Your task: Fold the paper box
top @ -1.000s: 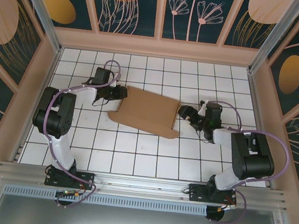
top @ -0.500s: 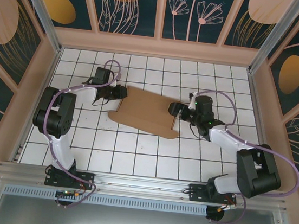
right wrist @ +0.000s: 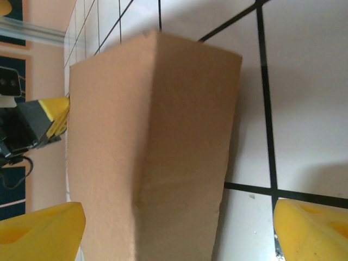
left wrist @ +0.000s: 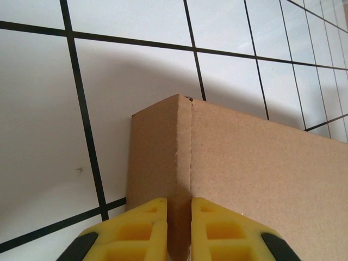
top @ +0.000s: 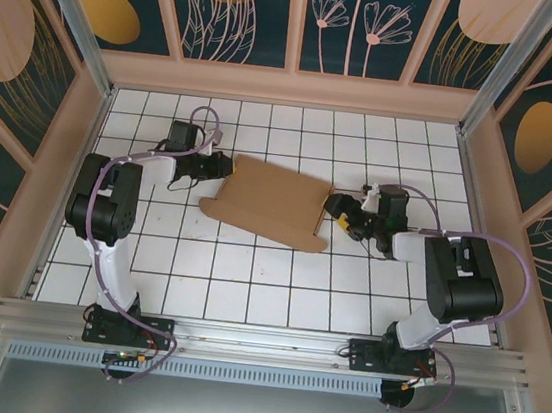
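Brown cardboard box [top: 271,204], matte, sharply creased, lies mid-way on the white, black-gridded tiled surface [top: 245,293]. Left gripper [left wrist: 179,217] pinches the box's upright left wall. Right gripper [right wrist: 174,234] gapes wide, yellow fingers [right wrist: 38,231] flanking the right end.

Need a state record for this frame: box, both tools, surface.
paper box: brown cardboard, lying between the two arms, its left edge folded up
left tool: shut on the paper box, pinching the folded left edge
right tool: open, fingers either side of the right end, not gripping
table: white tiles, black grid lines
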Robot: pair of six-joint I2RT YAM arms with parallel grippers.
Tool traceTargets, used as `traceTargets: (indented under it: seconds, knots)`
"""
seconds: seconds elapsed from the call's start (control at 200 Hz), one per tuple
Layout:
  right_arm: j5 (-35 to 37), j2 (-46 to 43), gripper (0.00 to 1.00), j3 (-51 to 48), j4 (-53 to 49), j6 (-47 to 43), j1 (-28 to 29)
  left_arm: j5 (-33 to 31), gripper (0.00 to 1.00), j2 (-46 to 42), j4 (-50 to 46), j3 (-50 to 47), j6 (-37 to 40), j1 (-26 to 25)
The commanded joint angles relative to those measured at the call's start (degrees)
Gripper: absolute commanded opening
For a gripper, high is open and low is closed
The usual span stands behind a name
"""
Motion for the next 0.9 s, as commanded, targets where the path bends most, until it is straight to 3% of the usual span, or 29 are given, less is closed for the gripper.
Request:
traceTargets:
  seconds: [0.0, 0.19, 0.36, 0.465, 0.55, 0.716, 0.896]
  knots:
    - [-6.4, 2.3, 0.91, 0.8, 4.9, 2.2, 0.2, -5.5, 0.12, 4.9, -8.0, -2.5, 1.6, 1.5]
    - [-11.2, 6.0, 0.94, 0.7, 12.0, 5.9, 1.7, -5.0, 0.1, 6.5, -8.7, -2.2, 2.1, 1.5]
    - [-18.8, 12.4, 0.98, 0.6, 30.4, 17.1, 3.7, -5.2, 0.07, 7.4, -9.2, -2.0, 2.8, 1.6]
    - [-19.7, 14.5, 0.99, -0.2, 38.7, 22.3, 3.8, -5.7, 0.05, 7.8, -10.0, -1.9, 3.2, 1.6]
    - [-14.8, 12.2, 0.99, -0.6, 29.7, 17.3, 2.1, -6.2, 0.04, 7.2, -10.1, -2.3, 2.9, 2.0]
    - [0.3, 6.1, 0.99, 4.7, -1.5, -1.4, 2.0, -4.4, 0.03, 6.5, -9.7, -2.8, 1.4, 4.2]
    - [0.9, 6.8, 0.99, 7.2, -6.2, -3.3, 2.0, -3.0, 0.02, 6.5, -8.8, -3.4, 0.5, 6.3]
